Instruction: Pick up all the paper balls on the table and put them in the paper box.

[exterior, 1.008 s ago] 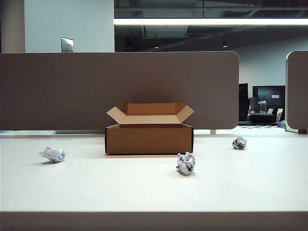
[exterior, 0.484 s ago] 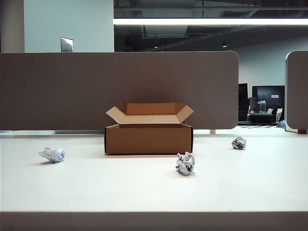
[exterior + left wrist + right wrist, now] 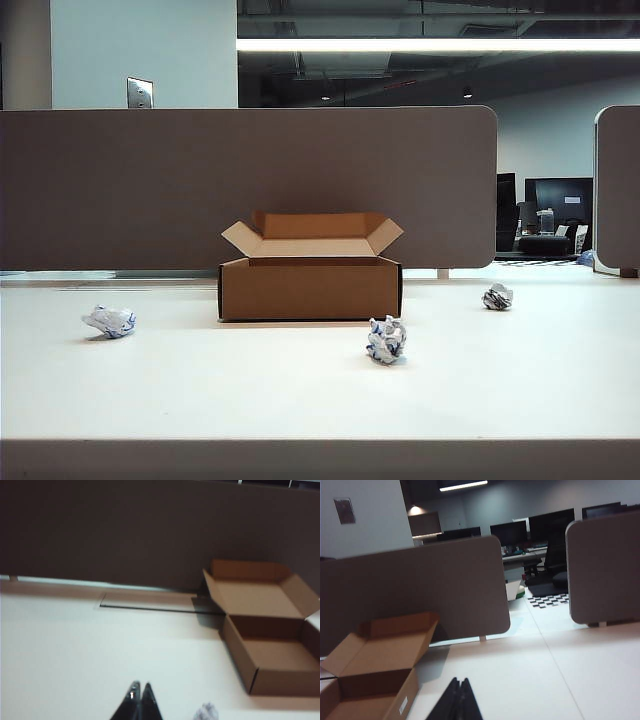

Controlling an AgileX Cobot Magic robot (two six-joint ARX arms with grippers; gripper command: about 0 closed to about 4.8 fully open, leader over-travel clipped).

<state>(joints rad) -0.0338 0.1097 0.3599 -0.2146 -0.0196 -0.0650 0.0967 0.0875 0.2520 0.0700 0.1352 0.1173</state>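
Three balls lay loose on the worktop: one left, one in front of the box at, one right. The left gripper and right gripper were held up well back from the box, fingers together, holding nothing. Judged the opening reach: each would need its fingers parted before descending on a ball.

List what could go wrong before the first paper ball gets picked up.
1. Both the left gripper and the right gripper are shut; coming down like that would push a light ball away.
2. The three paper balls lie far apart on the table, so each needs a separate reach.
3. The box has flaps sticking outward that could catch an arm.
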